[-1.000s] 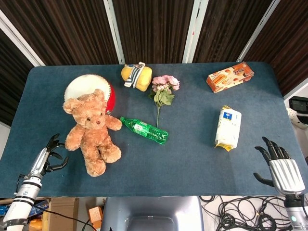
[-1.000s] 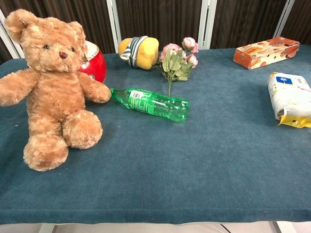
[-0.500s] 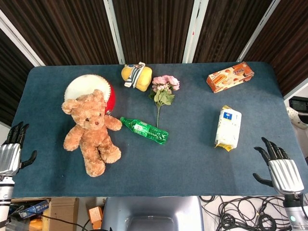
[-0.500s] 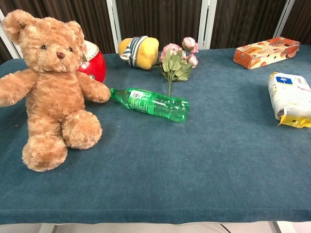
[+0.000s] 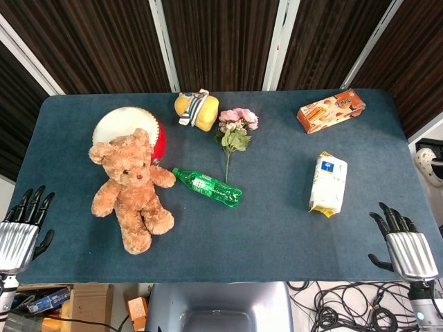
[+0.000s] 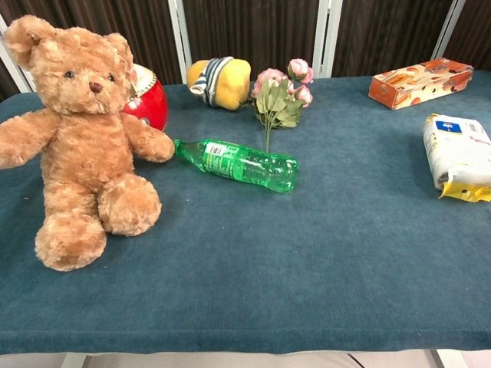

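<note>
A brown teddy bear [image 5: 130,188] [image 6: 80,138] sits on the blue table [image 5: 277,228], leaning toward a red and white drum [image 5: 124,126] [image 6: 146,100]. A green plastic bottle [image 5: 208,187] [image 6: 238,162] lies beside the bear. My left hand [image 5: 19,232] hangs off the table's front left corner, open, fingers spread, holding nothing. My right hand [image 5: 401,243] hovers at the front right corner, open and empty; the white and yellow bag [image 5: 328,182] [image 6: 459,157] is the nearest thing to it. Neither hand shows in the chest view.
A yellow striped plush toy [image 5: 196,109] [image 6: 219,80] and a sprig of pink flowers [image 5: 234,131] [image 6: 282,92] lie at the back. An orange snack box [image 5: 331,109] [image 6: 420,81] sits at the back right. Cables [image 5: 339,304] trail on the floor below the front edge.
My left hand has drawn back from beside the bear to the table's front left corner and turned. The bear shifted slightly. My right hand dropped a little lower.
</note>
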Available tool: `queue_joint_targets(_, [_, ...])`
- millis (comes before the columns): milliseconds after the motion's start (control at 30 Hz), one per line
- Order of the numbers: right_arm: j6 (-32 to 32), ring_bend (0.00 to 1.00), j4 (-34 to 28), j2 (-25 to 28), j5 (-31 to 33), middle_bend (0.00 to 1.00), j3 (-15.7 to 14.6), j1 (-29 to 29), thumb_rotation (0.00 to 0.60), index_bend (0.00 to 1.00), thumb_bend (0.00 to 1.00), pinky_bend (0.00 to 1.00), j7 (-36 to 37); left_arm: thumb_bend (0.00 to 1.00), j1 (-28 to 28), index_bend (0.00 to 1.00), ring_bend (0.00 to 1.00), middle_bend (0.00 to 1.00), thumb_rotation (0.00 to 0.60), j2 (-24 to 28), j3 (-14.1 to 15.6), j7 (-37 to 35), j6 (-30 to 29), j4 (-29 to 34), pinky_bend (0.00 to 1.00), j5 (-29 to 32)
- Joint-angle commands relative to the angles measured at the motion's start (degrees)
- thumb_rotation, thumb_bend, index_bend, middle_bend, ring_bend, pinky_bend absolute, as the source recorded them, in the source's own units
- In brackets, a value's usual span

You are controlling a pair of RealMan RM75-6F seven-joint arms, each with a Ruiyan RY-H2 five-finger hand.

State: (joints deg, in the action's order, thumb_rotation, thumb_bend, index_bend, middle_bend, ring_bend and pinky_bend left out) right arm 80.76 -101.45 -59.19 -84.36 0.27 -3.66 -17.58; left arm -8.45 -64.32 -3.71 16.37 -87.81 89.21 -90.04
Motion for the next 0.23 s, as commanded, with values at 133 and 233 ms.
queue_joint_targets(133, [0.57,0.07,-0.26,-0.03,0.17,0.03,0.31,0.19,0.600,0.18,0.06,0.21,0.12,0.34,0.94,0.13,0.04,0.05,0.600,4.18,0.47,8.43,6.06,10.37,0.32,10.26])
queue_joint_targets(233, [0.80,0.07,-0.05,-0.21,0.00,0.03,0.40,0.21,0.600,0.18,0.06,0.21,0.38,0.34,0.96,0.13,0.04,0.05,0.600,3.87,0.47,9.22,5.52,10.53,0.32,9.99])
